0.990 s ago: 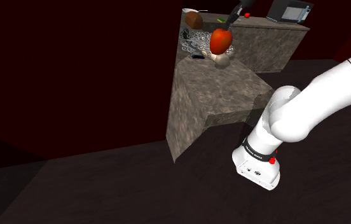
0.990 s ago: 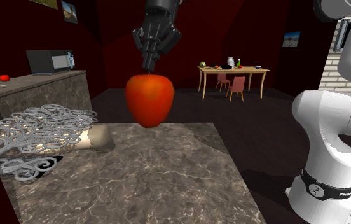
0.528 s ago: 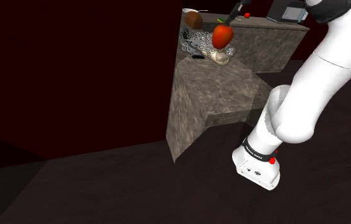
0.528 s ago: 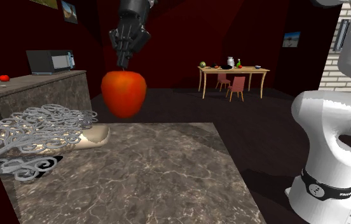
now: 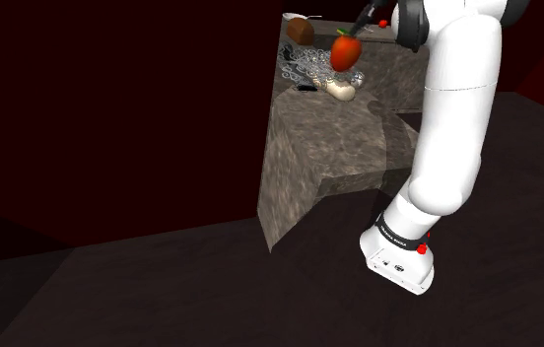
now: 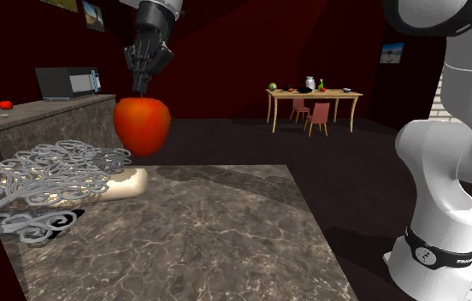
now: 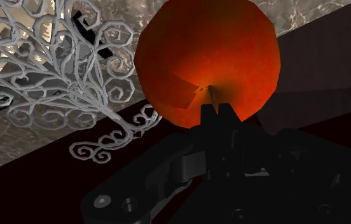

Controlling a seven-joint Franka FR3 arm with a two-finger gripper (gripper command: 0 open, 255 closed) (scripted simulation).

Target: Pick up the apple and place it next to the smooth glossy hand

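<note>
Second exterior view: gripper [image 6: 143,84] fingers pinched tight on stem of apple [image 6: 142,126], apple in air. Vs 0.5 s ago it's gone further to view's left, now approx over beige hand [image 6: 126,182] by white filigree piece [image 6: 50,175] on counter [image 6: 217,231].

Little legible. The black band [image 6: 438,254] round the arm's foot has small white lettering, "FRANK" readable in the second exterior view, tiny in the shoulder view [image 5: 398,237]. Wall pictures [image 6: 392,52]: no readable print.
</note>
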